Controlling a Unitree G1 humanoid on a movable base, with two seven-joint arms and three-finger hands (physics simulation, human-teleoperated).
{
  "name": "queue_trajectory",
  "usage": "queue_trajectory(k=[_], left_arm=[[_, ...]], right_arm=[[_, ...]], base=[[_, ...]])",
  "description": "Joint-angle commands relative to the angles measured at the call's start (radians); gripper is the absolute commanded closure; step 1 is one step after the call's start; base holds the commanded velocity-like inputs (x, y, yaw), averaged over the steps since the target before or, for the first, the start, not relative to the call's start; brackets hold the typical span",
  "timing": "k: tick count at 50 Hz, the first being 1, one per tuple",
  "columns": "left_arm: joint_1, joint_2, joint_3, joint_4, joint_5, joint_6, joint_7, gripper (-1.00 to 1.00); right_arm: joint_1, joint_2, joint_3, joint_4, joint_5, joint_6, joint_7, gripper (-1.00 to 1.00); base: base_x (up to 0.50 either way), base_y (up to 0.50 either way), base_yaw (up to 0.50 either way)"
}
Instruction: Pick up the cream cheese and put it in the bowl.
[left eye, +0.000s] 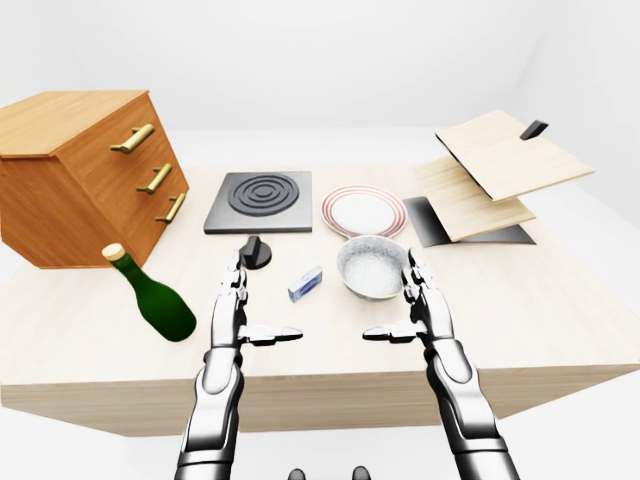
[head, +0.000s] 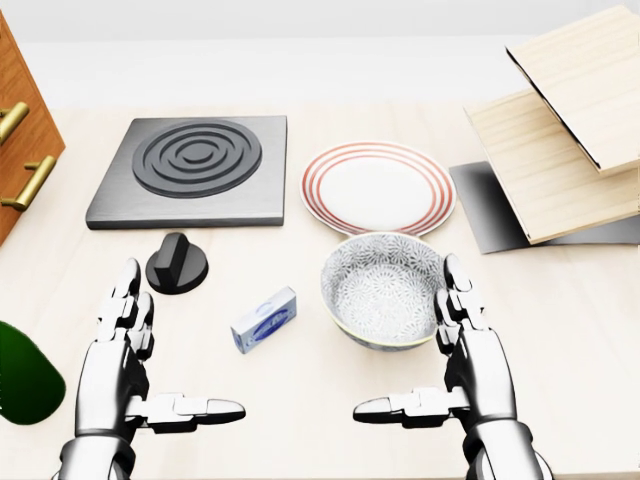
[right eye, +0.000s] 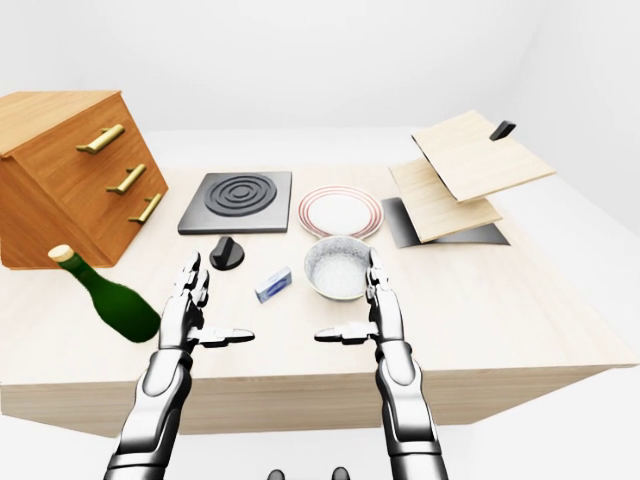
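The cream cheese (head: 264, 319) is a small white and blue box lying flat on the light wooden table (head: 300, 400), just left of the patterned bowl (head: 383, 288). My left hand (head: 150, 360) hovers open below and left of the box, thumb pointing right. My right hand (head: 435, 360) is open too, fingers upright by the bowl's lower right rim, thumb pointing left. Neither hand touches anything.
A red-ringed plate (head: 378, 187) lies above the bowl. The black stove plate (head: 192, 169) and its knob (head: 177, 264) are at upper left. A green bottle (left eye: 152, 293) leans at the left beside a wooden drawer cabinet (left eye: 85, 170). Stacked wooden boards (head: 565, 130) sit at the right.
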Motion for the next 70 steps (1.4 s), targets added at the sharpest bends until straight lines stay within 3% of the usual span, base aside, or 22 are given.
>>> queue_trajectory(k=[1,5,6,8,15,20,25,29,52,70], left_arm=[[-0.001,0.002,-0.002,-0.005,0.003,0.0,-0.001,-1.0],[-0.003,0.002,-0.002,0.002,0.004,-0.006,-0.001,-1.0],[-0.004,0.003,-0.002,0.008,0.008,-0.013,-0.001,-1.0],[-0.006,0.004,-0.004,0.026,0.014,-0.028,-0.001,-1.0],[-0.017,0.008,-0.017,0.083,0.055,-0.028,-0.012,-1.0],[-0.019,0.009,-0.035,0.099,0.043,-0.028,-0.076,-1.0],[-0.057,0.004,-0.049,0.151,0.078,-0.028,-0.09,-1.0],[-0.137,0.002,-0.044,0.252,0.102,-0.028,-0.061,-1.0],[-0.28,-0.017,-0.07,0.511,0.199,-0.028,0.059,-1.0],[-0.289,-0.026,-0.077,0.497,0.213,-0.028,0.074,-1.0]], right_arm=[[-0.001,0.003,-0.001,-0.012,0.006,0.005,0.002,-1.0],[-0.003,0.003,-0.003,-0.009,0.007,0.002,0.002,-1.0],[-0.002,0.002,-0.001,-0.003,-0.005,-0.013,-0.005,-1.0],[-0.002,0.003,-0.002,-0.006,0.001,-0.005,-0.003,-1.0],[0.011,0.004,0.005,-0.031,-0.011,-0.007,-0.002,-1.0],[0.021,0.005,0.006,-0.056,-0.013,-0.003,-0.001,-1.0],[0.023,0.006,0.006,-0.064,-0.008,-0.003,0.0,-1.0],[0.028,0.005,0.006,-0.084,-0.004,0.007,0.003,-1.0],[0.039,0.005,0.0,-0.111,0.02,0.017,0.02,-1.0],[0.039,0.005,0.002,-0.097,0.03,0.009,0.036,-1.0]], base=[[0.5,0.0,0.0],[0.5,0.0,0.0],[0.0,0.0,0.0],[0.0,0.0,0.0],[0.0,0.0,0.0],[0.0,0.0,0.0],[0.0,0.0,0.0],[0.0,0.0,0.0],[0.0,0.0,0.0],[0.0,0.0,0.0]])
